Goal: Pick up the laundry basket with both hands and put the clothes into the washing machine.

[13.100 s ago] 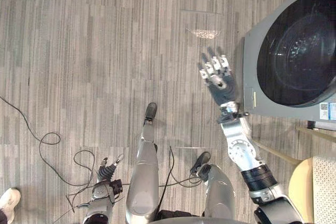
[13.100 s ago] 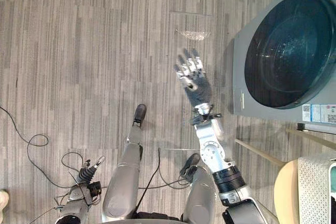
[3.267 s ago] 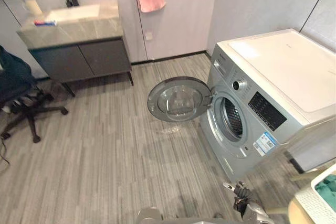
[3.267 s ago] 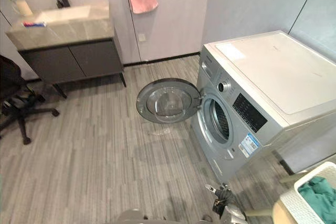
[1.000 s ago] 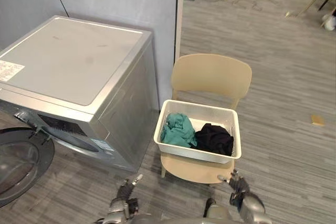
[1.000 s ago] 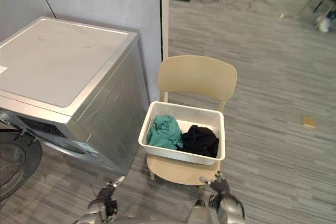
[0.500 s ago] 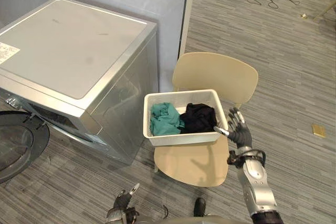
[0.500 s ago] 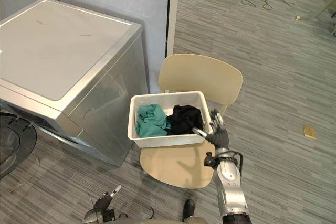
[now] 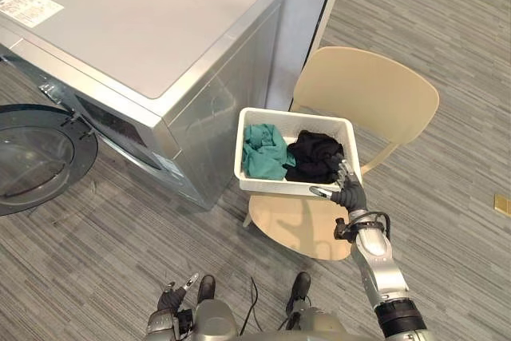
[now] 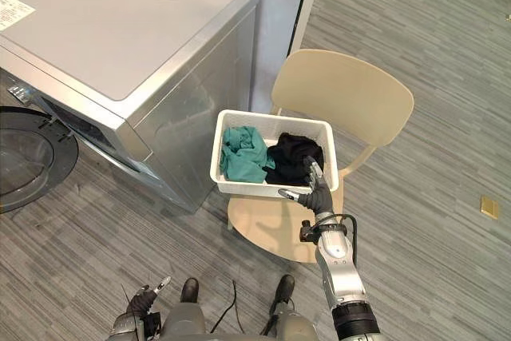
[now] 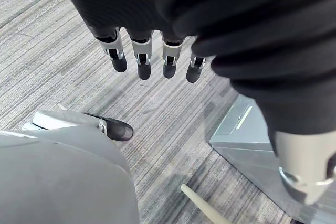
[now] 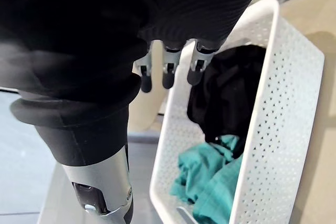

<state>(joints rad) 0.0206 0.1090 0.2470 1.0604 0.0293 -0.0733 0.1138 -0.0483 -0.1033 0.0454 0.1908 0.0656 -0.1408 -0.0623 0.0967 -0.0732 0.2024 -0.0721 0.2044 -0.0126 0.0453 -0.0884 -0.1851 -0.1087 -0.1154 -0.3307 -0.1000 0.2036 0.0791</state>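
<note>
my right hand [image 10: 321,197]: fingers spread, 4 o'clock of white perforated plastic laundry basket [image 10: 247,188] | my left hand [image 11: 142,56]: fingers straight, empty

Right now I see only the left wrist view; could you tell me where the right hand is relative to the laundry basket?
Observer: The right hand is open beside the laundry basket's near right corner; contact is unclear.
Operator: Thanks; what is the basket standing on?
Observer: It sits on the seat of a tan chair.
Operator: Is the door of the washing machine open?
Observer: Yes, it is swung wide open.
</note>
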